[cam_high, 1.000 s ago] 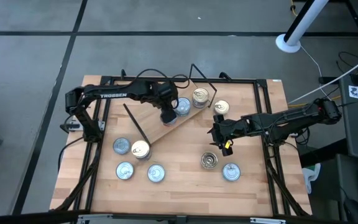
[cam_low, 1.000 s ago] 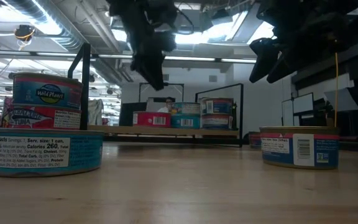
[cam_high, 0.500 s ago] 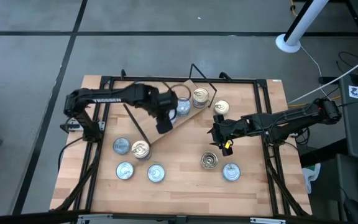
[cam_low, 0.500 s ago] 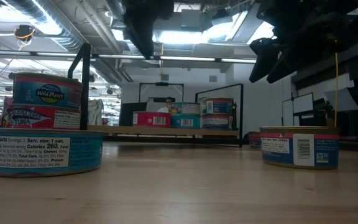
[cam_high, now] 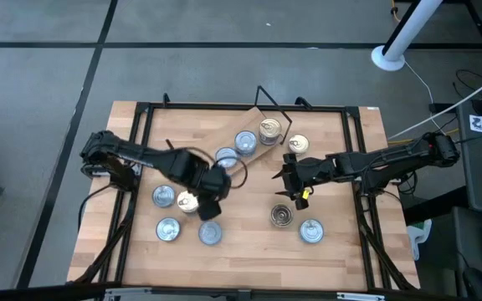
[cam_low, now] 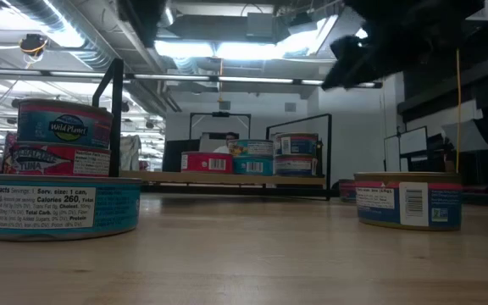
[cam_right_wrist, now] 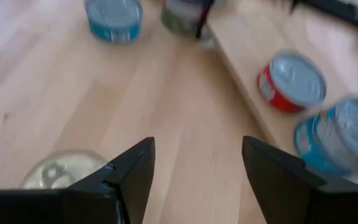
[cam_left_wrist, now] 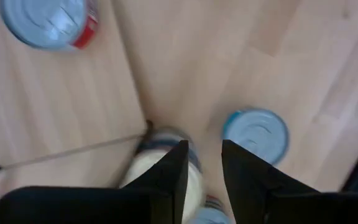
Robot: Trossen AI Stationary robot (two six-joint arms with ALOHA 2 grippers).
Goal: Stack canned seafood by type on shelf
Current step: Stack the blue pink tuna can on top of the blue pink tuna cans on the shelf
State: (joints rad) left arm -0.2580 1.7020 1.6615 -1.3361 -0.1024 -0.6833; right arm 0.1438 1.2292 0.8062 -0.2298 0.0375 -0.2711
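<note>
I'm hovering my left gripper (cam_high: 210,186), fingers slightly apart and empty, above the gold-lidded tin (cam_high: 189,201); next I'm moving past it. Right gripper (cam_high: 289,178) waiting open.

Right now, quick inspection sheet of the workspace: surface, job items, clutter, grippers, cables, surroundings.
Surface: wooden tabletop, black frame around it.
Job's things: shelf lies angled on the table and carries tins; seven more tins stand loose on the table.
Clutter: nothing seen.
Grippers: left gripper over the gold-lid tin, fingers narrowly apart, holding nothing; right gripper open and empty mid-table.
Cables: dark cable loops at the left arm; white cable on the floor.
Surroundings: grey floor, white pole base; lit room with ceiling lights behind.
</note>
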